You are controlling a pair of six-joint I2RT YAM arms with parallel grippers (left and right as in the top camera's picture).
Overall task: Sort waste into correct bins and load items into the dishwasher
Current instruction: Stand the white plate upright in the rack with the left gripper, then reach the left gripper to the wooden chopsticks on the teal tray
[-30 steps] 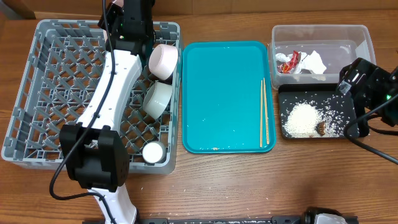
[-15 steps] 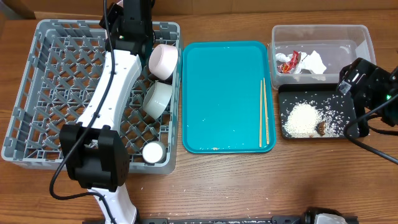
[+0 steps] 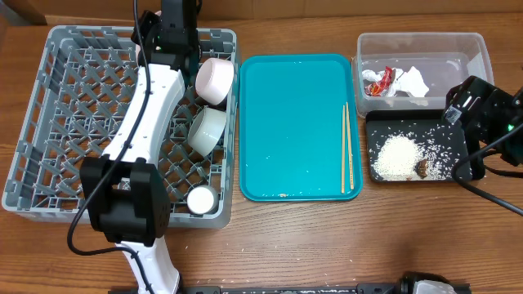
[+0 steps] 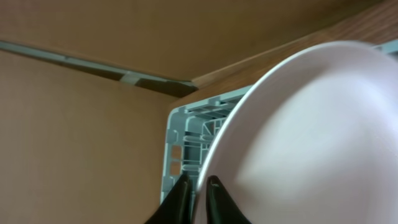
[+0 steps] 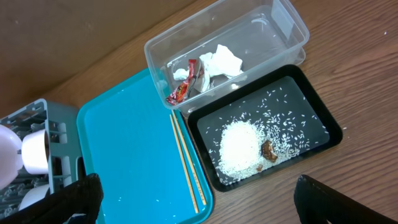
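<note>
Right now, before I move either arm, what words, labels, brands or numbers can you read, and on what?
No legible text in any view.
Crumpled red-and-white wrapper in the clear plastic rectangular tub: possible print, too small to read.
Round pale pinkish-white plate, grey plastic dish rack, teal tray: no markings seen.

Wrapper (image 3: 379, 80) and napkin (image 3: 413, 81) lie in the clear tub (image 3: 482, 51), rice (image 3: 397, 157) in the black tray (image 3: 384, 126). Bowls (image 3: 207, 129) lie in the grey rack (image 3: 49, 122), a pale plate (image 4: 311, 137) at its corner.

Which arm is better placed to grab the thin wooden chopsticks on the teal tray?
Right. The right gripper hangs open near the chopsticks; the left gripper is letting go of the round pale plate at the grey plastic rack.
</note>
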